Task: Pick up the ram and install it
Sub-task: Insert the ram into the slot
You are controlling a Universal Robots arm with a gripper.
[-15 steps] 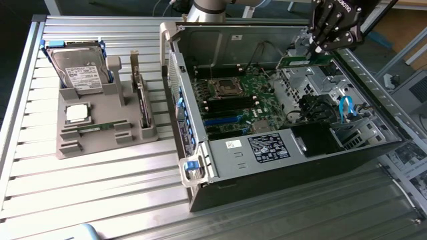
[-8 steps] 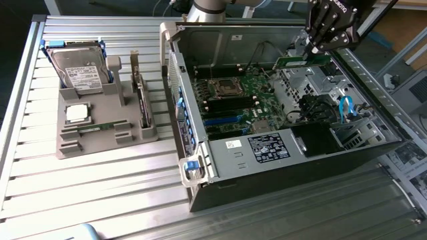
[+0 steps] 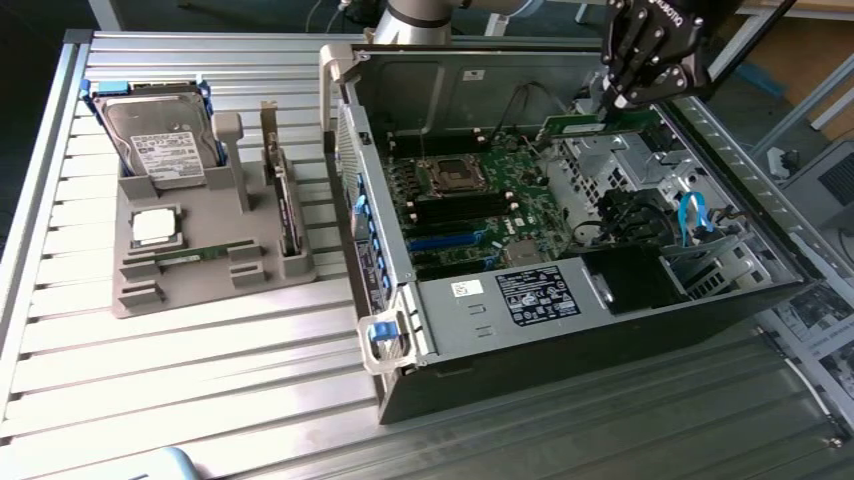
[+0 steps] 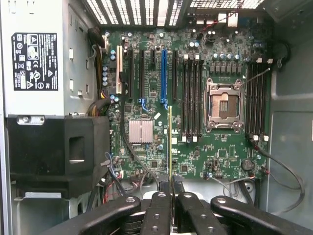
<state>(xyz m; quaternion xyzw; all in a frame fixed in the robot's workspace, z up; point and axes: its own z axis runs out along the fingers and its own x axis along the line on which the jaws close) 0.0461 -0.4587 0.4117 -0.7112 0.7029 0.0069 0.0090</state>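
gripper (image 4: 171, 185): jaws narrow, clamped on the ram (image 4: 169, 142) | ram: seen edge-on between the fingertips, hanging over the motherboard (image 4: 220, 156) inside the open computer case (image 3: 561, 370) | grey holder (image 3: 200, 275): beside the case at the exterior view's left, carrying 1 hard drive (image 3: 158, 145) and 1 processor chip (image 3: 155, 226)

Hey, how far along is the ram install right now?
Done: the ram is picked up, gripped edge-on in the shut end effector. In hand: it hangs over the motherboard inside the open computer case. Left: it is not yet seated; the black memory slots look empty.
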